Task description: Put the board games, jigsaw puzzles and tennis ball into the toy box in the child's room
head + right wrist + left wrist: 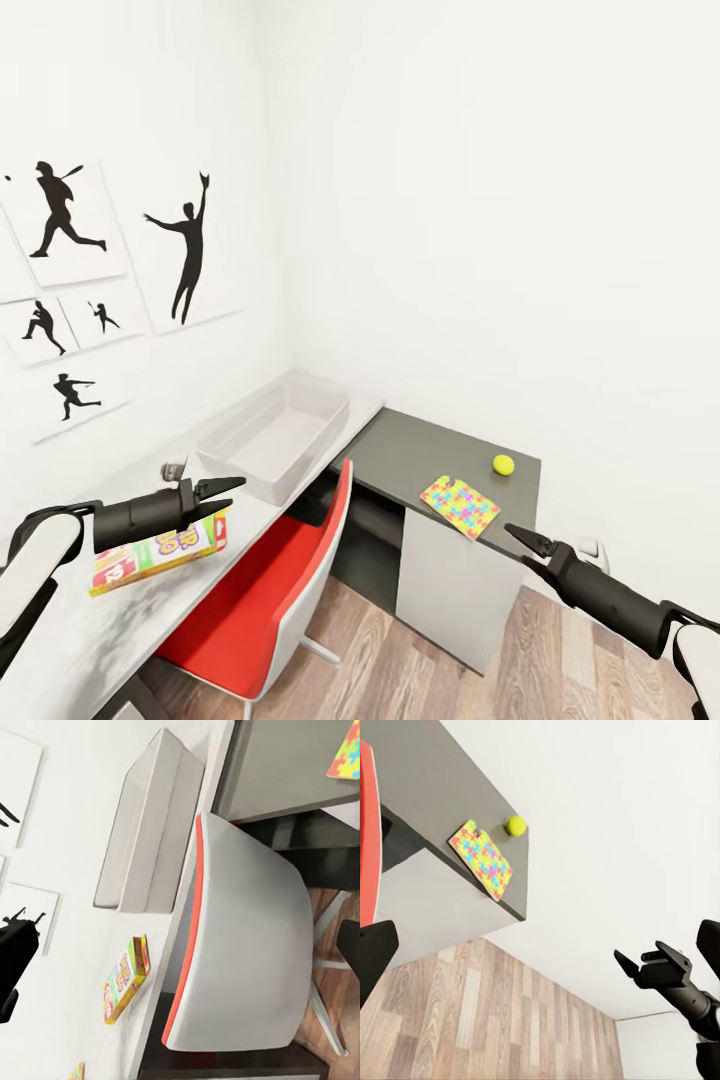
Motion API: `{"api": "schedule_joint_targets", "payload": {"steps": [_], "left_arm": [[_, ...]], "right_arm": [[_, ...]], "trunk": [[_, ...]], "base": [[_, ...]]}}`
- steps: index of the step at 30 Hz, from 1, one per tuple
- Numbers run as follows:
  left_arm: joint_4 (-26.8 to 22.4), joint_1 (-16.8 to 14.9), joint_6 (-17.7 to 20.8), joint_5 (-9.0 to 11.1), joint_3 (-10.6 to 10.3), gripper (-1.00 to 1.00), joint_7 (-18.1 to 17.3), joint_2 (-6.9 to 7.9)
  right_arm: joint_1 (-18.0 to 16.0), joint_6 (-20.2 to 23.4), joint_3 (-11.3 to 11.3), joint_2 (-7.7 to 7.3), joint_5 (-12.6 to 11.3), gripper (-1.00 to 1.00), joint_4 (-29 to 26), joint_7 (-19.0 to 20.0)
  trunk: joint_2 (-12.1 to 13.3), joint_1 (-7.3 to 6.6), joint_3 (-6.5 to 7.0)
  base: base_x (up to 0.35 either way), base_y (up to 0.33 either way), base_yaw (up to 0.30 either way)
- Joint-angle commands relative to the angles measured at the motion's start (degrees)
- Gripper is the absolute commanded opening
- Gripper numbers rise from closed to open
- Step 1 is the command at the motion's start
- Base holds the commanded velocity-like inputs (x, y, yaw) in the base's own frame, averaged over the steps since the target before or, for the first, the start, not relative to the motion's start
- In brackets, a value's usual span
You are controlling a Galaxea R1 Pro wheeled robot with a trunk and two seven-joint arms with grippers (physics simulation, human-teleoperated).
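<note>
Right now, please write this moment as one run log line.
left claw: open, empty | right claw: cannot tell | toy box: empty | ball, puzzle: on dark desk

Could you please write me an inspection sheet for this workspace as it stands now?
Surface: pale grey table along the left wall, joined to a dark grey section.
Job's things: toy box on the pale top, nothing seen inside; colourful board game on the pale top; jigsaw puzzle and tennis ball on the dark section, apart.
Clutter: none seen.
Grippers: left gripper open above the board game, holding nothing; right gripper empty, jaw state unclear.
Cables: nothing seen.
Surroundings: red-and-white chair, silhouette pictures, wood floor.
</note>
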Motion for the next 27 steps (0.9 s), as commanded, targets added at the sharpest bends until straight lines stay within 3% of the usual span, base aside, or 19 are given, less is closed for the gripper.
{"api": "schedule_joint_targets", "payload": {"steps": [1, 14, 27], "left_arm": [[0.01, -0.04, 0.06, -0.44, -0.03, 1.00, -0.53, 0.04], [0.01, -0.05, 0.07, -0.28, -0.10, 1.00, -0.53, 0.05], [-0.04, -0.06, 0.04, -0.23, -0.11, 1.00, -0.53, 0.05]], "right_arm": [[-0.07, 0.26, -0.09, 0.01, 0.56, 1.00, -0.01, 0.61], [-0.07, 0.26, -0.09, 0.01, 0.51, 1.00, -0.04, 0.59], [-0.07, 0.20, -0.09, 0.01, 0.58, 1.00, 0.04, 0.56]], "trunk": [[-0.13, 0.04, -0.13], [-0.13, 0.04, -0.12], [-0.13, 0.04, 0.10]], "base": [[0.000, 0.000, -0.069], [0.000, 0.000, -0.016], [0.000, 0.000, -0.226]]}}
